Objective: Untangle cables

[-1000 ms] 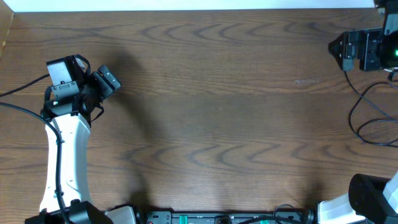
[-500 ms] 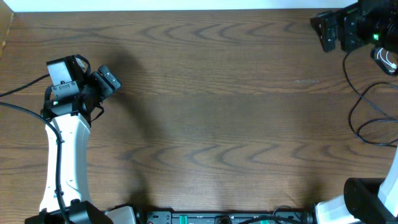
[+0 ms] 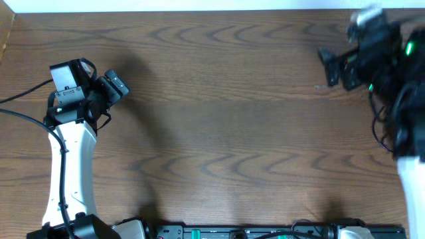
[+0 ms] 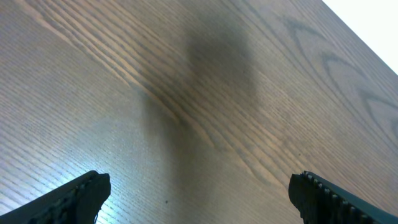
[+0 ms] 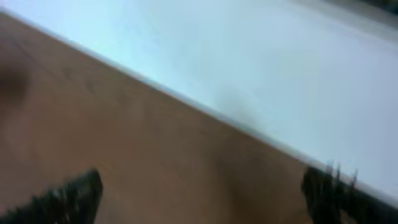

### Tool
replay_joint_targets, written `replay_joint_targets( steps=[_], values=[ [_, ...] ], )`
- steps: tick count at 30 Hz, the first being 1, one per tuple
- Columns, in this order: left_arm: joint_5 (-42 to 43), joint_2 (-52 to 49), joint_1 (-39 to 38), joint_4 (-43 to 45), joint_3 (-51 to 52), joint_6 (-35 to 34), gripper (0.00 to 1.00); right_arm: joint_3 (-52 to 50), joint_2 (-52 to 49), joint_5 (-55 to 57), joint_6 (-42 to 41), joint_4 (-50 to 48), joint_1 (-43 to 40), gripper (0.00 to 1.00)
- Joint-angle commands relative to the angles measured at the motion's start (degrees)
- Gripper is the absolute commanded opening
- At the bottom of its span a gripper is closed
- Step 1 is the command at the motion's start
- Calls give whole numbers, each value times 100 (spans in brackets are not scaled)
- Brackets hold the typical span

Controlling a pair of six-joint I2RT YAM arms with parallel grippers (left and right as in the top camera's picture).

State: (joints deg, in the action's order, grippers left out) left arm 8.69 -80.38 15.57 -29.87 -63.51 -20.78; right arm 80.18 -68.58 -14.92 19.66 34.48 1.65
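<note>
Brown wood-grain table (image 3: pixel 226 133), white strip (image 3: pixel 199 4) behind

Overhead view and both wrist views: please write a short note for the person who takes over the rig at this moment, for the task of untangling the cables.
Left gripper: open, empty, over bare table on the left side.
Right gripper: open, empty, near the table's far right corner; its views are blurred.
Cables: a thin black cord shows at the right edge, mostly hidden by the right arm. I cannot tell whether it is the job's black cable. No white cable is in view.
Done: nothing that the pictures show.
Left: find both cables, grasp them, pull them apart.
</note>
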Motion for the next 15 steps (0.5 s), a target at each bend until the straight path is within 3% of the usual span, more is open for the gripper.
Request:
replay_joint_targets(
  steps=[1,8,15],
  values=[
    [-15,-48,-17,-11,-85,31,98,-1856,1091,0,76,-1132,35,99],
    [-15,-48,-17,-9,-85,33,98,-4813,3176,2,76,-3235,107,99],
    [-15,-48,-17,-11,-85,31,98,-6487,4898,44,76,-4063,107,99]
  ],
)
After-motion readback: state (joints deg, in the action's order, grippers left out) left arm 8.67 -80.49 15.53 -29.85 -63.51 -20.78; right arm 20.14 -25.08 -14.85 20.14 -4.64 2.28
